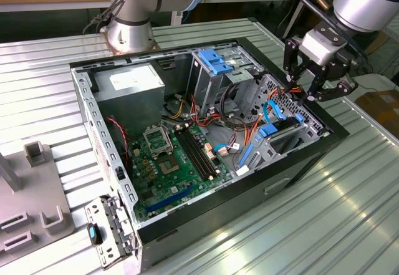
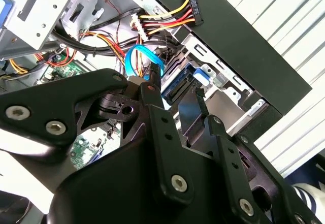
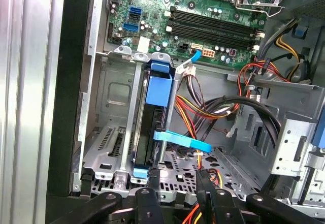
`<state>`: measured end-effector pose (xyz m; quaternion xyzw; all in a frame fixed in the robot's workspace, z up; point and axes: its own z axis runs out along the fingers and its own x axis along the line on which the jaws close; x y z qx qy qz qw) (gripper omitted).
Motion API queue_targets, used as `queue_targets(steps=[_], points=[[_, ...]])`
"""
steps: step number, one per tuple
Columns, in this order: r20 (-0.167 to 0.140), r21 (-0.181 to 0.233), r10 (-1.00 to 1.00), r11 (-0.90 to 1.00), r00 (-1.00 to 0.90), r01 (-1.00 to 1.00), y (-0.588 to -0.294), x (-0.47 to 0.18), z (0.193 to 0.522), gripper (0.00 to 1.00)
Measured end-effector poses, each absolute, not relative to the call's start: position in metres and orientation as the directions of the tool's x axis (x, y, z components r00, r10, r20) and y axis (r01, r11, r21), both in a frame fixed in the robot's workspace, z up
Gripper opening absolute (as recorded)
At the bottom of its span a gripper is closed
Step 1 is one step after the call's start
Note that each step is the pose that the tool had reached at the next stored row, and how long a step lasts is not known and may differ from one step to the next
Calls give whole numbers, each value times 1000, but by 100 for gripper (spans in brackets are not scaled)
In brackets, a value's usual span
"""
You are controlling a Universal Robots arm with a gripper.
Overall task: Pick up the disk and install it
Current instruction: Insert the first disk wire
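Hand (image 1: 317,86) hovered above the open computer case (image 1: 299,169), over its drive-bay corner, fingers (image 2: 152,97) apart and holding nothing. The disk (image 3: 152,127) stood on edge in the lower drive bay, blue carrier rails (image 3: 157,88) showing, a thin blue ribbon cable (image 3: 183,141) lying across it. Bundled power wires (image 3: 213,107) ran just beside. Judgement: a clean grasp needs the fingers set straddling the carrier's narrow edges, descent kept square to the bay, and the ribbon cable and wires kept out from between the fingers.
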<state>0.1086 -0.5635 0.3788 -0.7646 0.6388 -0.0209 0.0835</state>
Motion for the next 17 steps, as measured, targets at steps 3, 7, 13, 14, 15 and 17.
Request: queue_targets(steps=[3,7,13,14,15,17], points=[[-75,-154,-980,-170,183,-973,-563,109,379,42],[-75,-154,-980,-170,183,-973,-564,109,379,42],[-75,-154,-976,-192,205,-969,-564,110,379,42],[-75,-154,-970,-217,230,-964,-564,110,379,42],[-75,-154,-963,-245,258,-957,-564,111,379,42],[-75,-154,-953,-278,292,-948,-564,114,379,42]])
